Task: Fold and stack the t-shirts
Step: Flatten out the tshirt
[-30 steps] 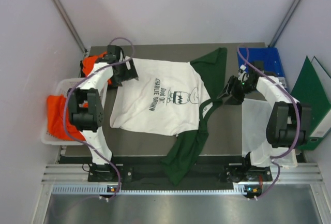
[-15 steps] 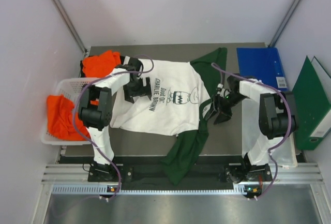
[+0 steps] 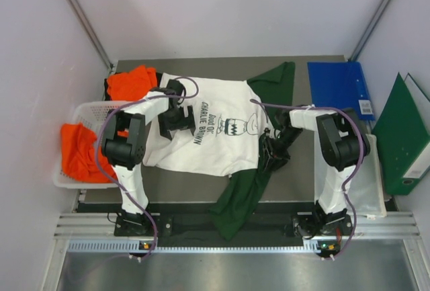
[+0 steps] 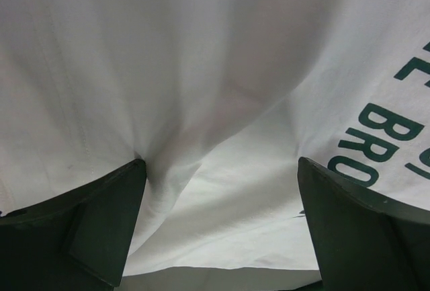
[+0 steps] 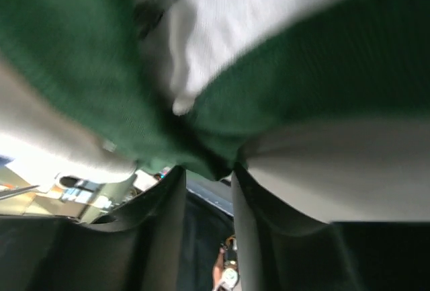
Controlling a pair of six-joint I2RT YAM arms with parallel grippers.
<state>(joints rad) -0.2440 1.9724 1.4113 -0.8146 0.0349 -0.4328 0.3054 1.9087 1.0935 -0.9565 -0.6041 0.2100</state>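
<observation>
Green cloth is bunching between the clenched fingers of the right gripper [image 5: 207, 173], which is pinching the sleeve edge of the white-fronted t-shirt [image 3: 215, 130]. The wrist view is showing that pinch; from overhead the fingers are visible at the sleeve too. The left gripper [image 4: 220, 170] is hanging spread wide over the shirt's white front, one finger touching a crease, grasping nothing. From above, the shirt is lying spread across the tabletop [image 3: 181, 183], an orange t-shirt [image 3: 131, 82] beside it, a second orange t-shirt [image 3: 77, 150] in the basket [image 3: 84, 108].

Left gripper [image 3: 176, 120] slid onto t-shirt [image 3: 218, 148]; right gripper [image 3: 271, 152] now pinching it.
</observation>
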